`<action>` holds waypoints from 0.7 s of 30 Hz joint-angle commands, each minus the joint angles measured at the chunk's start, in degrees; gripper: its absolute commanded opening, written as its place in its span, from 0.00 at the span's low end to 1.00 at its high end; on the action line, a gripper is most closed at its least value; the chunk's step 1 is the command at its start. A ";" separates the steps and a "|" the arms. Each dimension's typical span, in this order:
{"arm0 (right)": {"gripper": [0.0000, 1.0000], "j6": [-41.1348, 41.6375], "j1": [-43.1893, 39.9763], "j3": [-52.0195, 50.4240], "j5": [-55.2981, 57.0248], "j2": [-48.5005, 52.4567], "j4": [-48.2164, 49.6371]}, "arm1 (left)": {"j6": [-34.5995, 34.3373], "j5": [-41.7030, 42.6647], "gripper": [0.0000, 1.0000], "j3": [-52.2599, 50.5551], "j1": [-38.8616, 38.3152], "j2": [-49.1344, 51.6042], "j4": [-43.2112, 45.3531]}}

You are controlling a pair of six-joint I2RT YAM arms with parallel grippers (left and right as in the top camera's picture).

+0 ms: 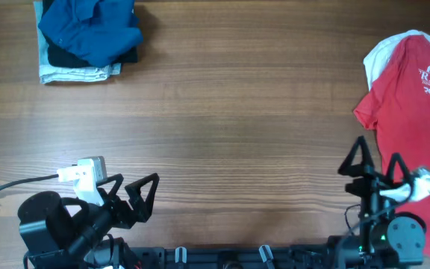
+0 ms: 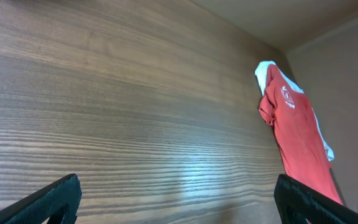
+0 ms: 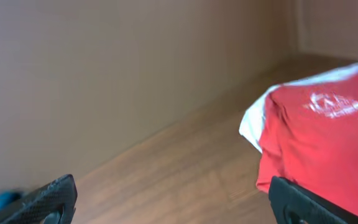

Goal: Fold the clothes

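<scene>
Both the left gripper [image 1: 134, 188] and right gripper [image 1: 378, 166] are held wide and empty, the red shirt [image 1: 413, 90] is spread at the table's [image 1: 237, 112] right edge, the blue shirt [image 1: 88, 30] is heaped far left, and the soft, limp cloth is probably best pinched at a hem corner.

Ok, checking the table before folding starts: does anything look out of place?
The blue shirt lies crumpled on a neater stack at the far left. The red T-shirt sprawls unfolded at the right edge over a white garment. Nothing looks damaged.
</scene>
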 commanded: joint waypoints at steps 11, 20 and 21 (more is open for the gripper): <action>1.00 -10.12 -0.26 -18.16 -8.63 -1.03 17.68 | 1.31 1.03 1.00 -0.15 -0.15 -0.15 0.17; 1.00 -8.24 -0.26 -21.86 -6.60 -1.03 28.76 | 1.31 1.03 1.00 -0.15 -0.15 -0.15 0.17; 1.00 -8.35 -0.26 -21.81 -6.51 -1.03 30.38 | 1.31 1.03 1.00 -0.15 -0.15 -0.15 0.17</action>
